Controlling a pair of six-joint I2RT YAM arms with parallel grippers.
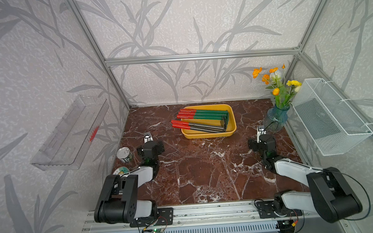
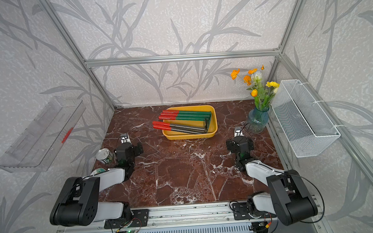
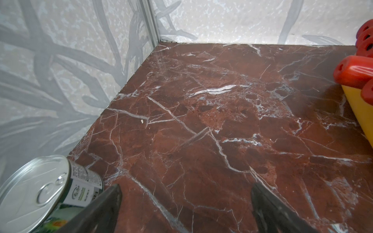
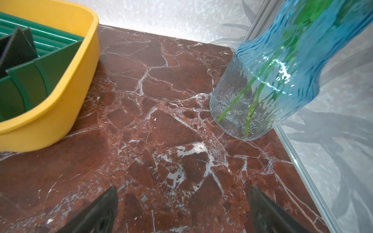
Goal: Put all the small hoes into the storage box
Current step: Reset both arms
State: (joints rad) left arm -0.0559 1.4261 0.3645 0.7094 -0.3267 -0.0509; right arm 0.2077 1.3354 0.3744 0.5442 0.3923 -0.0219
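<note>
The yellow storage box (image 1: pixel 232 121) (image 2: pixel 213 122) stands at the back middle of the marble table. Several small hoes (image 1: pixel 203 116) with red handles and green or black shafts lie in it, their handles sticking out over its left rim. My left gripper (image 1: pixel 148 139) (image 3: pixel 185 189) hovers open over bare marble left of the box, holding nothing. My right gripper (image 1: pixel 260 131) (image 4: pixel 182 191) is open and holds nothing, over bare marble between the box wall (image 4: pixel 60 105) and the vase. The red handle ends (image 3: pixel 351 70) show in the left wrist view.
A tin can (image 1: pixel 125 154) (image 3: pixel 40 191) stands just left of my left gripper, with a second round tin (image 1: pixel 120 171) nearer the front. A blue glass vase (image 1: pixel 275 118) (image 4: pixel 272 80) with flowers stands back right. A white wire basket (image 1: pixel 329 117) and a clear tray (image 1: pixel 71 133) hang on the side walls.
</note>
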